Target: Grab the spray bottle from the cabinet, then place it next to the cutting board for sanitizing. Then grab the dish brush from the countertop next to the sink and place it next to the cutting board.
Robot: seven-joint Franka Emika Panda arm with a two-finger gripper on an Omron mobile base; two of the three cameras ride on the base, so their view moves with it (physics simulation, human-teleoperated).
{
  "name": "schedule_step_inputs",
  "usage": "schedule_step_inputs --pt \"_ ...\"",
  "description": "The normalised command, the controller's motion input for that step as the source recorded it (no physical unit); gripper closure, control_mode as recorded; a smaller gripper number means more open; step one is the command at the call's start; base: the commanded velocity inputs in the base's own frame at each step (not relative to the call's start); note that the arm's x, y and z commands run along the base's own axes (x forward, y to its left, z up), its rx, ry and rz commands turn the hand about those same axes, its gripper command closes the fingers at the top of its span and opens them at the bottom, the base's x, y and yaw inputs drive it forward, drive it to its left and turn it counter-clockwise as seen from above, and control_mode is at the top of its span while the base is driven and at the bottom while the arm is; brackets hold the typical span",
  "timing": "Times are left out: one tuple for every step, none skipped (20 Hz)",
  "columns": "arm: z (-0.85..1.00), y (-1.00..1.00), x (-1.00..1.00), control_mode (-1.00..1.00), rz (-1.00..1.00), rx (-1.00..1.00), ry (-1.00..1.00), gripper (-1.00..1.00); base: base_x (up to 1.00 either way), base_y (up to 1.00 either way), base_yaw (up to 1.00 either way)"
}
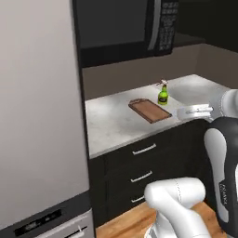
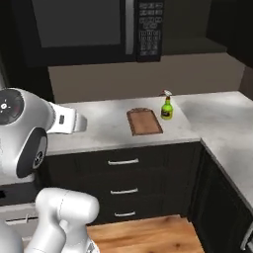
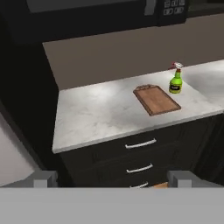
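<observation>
White arm segments are seen nearest the cameras, rising from the base above a strip of wooden floor. The gripper is held back from the counter, at about drawer height in the hand view; its two finger tips stand far apart at the bottom corners of that view, the jaws spread wide, and nothing is held between them. Beyond it, a bank of dark drawers with silver handles is seen under the countertop, a white marble slab with grey veins. On the slab the cutting board is laid flat, its small handle turned toward the wall. The spray bottle is stood upright just beside the board's far right corner, apart from the gripper, its white-and-red nozzle on top. Behind it a beige wall is seen, and above, a dark microwave with a keypad is mounted. A tall pale panel is seen at the left of the left base view.
</observation>
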Motion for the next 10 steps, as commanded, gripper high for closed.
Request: schedule_step_inputs --pt "0.0 0.0 0.0 1.0 0.0 0.0 0.0 -1.0 -0.02 0.0 -0.99" --pt "0.0 0.0 0.0 1.0 0.0 0.0 0.0 -1.0 0.0 0.0 -1.0" --pt "0.0 0.0 0.0 1.0 0.0 0.0 0.0 -1.0 0.0 0.0 -1.0" --pt "0.0 0.0 0.0 1.0 0.0 0.0 0.0 -1.0 0.0 0.0 -1.0" --pt "0.0 0.0 0.0 1.0 0.0 0.0 0.0 -1.0 0.0 0.0 -1.0" --pt "0.0 0.0 0.0 1.0 0.0 0.0 0.0 -1.0 0.0 0.0 -1.0" --pt "0.0 0.0 0.0 1.0 0.0 0.0 0.0 -1.0 0.0 0.0 -1.0" --pt "0.0 0.0 0.0 1.0 0.0 0.0 0.0 -1.0 0.0 0.0 -1.0" --pt "0.0 0.0 0.0 1.0 0.0 0.0 0.0 -1.0 0.0 0.0 -1.0" --pt "0.0 0.0 0.0 1.0 0.0 0.0 0.0 -1.0 0.0 0.0 -1.0"
